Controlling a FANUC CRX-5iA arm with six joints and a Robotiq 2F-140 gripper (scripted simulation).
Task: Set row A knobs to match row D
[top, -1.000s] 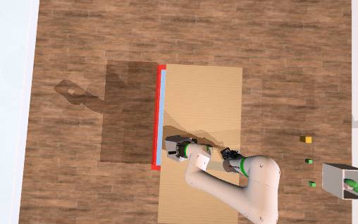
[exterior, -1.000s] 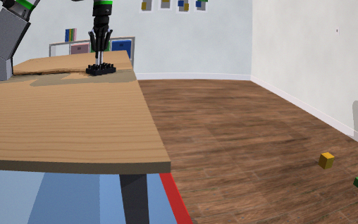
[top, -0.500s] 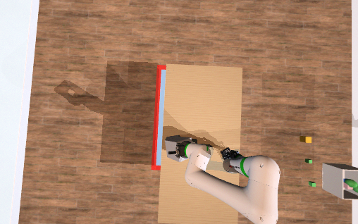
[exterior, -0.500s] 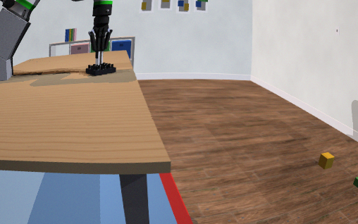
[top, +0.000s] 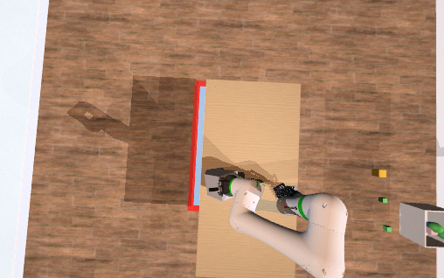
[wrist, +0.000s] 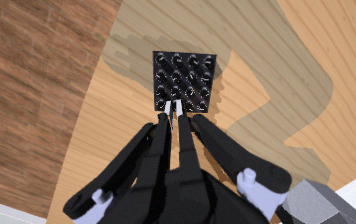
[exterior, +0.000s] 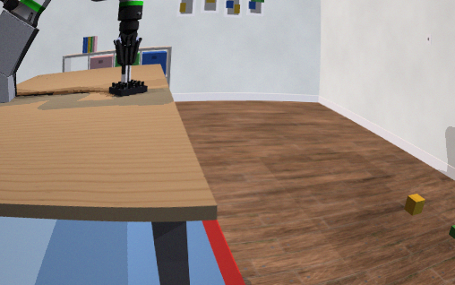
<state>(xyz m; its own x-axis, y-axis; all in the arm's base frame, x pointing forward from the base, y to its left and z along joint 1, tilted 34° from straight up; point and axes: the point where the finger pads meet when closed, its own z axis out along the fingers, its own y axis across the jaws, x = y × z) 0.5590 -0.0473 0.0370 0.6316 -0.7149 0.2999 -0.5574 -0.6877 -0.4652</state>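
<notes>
Four rows of four knobs, all on the black knob box (top: 276, 188) (exterior: 133, 90) (wrist: 183, 84), which sits flat on the wooden surface (top: 253, 118) (exterior: 98, 148) (wrist: 95, 165), near one long edge. My hand (top: 289, 191) (exterior: 126, 80) (wrist: 174, 106) points down over it, light fingertips at the row closest to me in the wrist view, around the second spot from the left. Fingers nearly together, narrow gap; can't tell if they're clamped on a knob there. White lines on the knobs too small to read, same for printed names. My pale arm (top: 271, 232) reaches in from the grey pedestal (top: 212, 177) (exterior: 14, 42) on the same surface. Off to the side, on the floor: a yellow block (top: 379, 173) (exterior: 415, 204), well apart from the box.
</notes>
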